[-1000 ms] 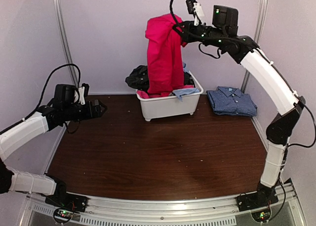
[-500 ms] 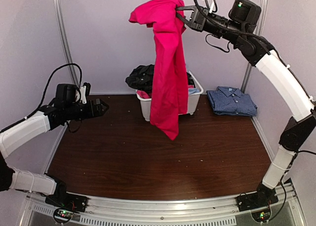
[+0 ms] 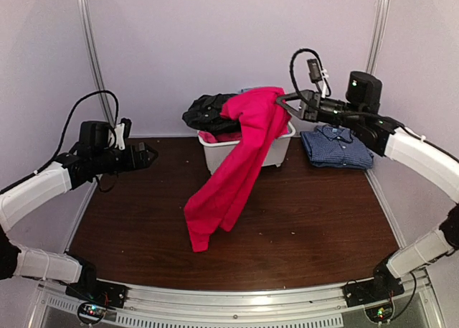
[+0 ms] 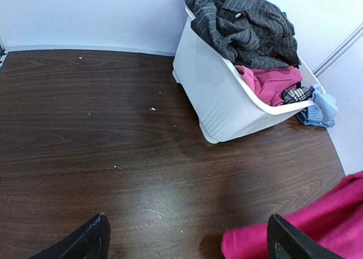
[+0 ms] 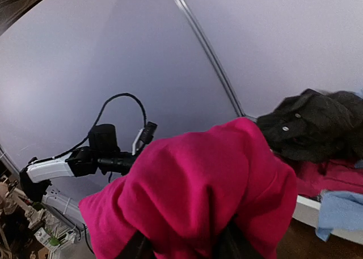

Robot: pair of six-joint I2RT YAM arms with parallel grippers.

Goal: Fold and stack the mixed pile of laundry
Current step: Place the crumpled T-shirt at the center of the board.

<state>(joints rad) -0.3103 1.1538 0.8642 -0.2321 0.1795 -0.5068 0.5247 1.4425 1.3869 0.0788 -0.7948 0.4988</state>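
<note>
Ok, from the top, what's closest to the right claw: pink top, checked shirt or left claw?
1. Pink top, draped on the right claw.
2. Checked shirt, beside the tub.
3. Left claw, far left side.

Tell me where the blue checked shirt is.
In the top view, the blue checked shirt lies folded at the far right of the table, just right of the white tub.

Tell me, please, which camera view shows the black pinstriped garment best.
The left wrist view: the black pinstriped garment lies heaped in the white tub, stripes clear. Top external shows it small and dark beside the pink garment; right wrist shows only a dark crumple.
</note>
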